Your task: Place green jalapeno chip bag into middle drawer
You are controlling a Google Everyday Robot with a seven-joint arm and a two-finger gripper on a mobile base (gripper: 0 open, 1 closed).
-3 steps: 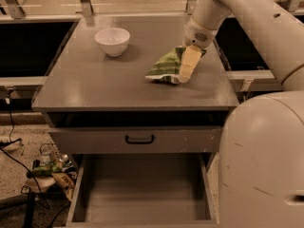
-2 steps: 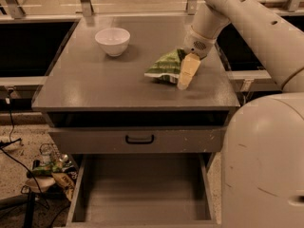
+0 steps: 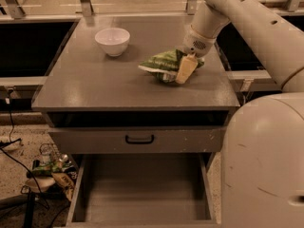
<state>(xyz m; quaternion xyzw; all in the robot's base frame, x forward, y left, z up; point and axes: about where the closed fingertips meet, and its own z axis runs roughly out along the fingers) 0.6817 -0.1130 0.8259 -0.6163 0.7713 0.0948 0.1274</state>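
The green jalapeno chip bag [image 3: 163, 64] lies crumpled on the grey cabinet top [image 3: 95, 84], right of centre. My gripper [image 3: 186, 68] comes down from the upper right and is closing on the bag's right end. One cream finger [image 3: 185, 70] shows in front of the bag and the other is hidden behind it. The bag's left end points toward the middle of the top. The middle drawer [image 3: 142, 189] is pulled out wide open below the cabinet front, and its floor is bare.
A white bowl [image 3: 112, 41] stands at the back left of the top. A shut grey drawer front with a black curved handle [image 3: 139, 139] sits above the open drawer. My white base [image 3: 266, 165] fills the right. Cables and clutter [image 3: 47, 172] lie on the floor at left.
My gripper has shifted slightly left and lower on the bag's right end, and the bag has moved a little with it. The bowl and the drawers have not moved.
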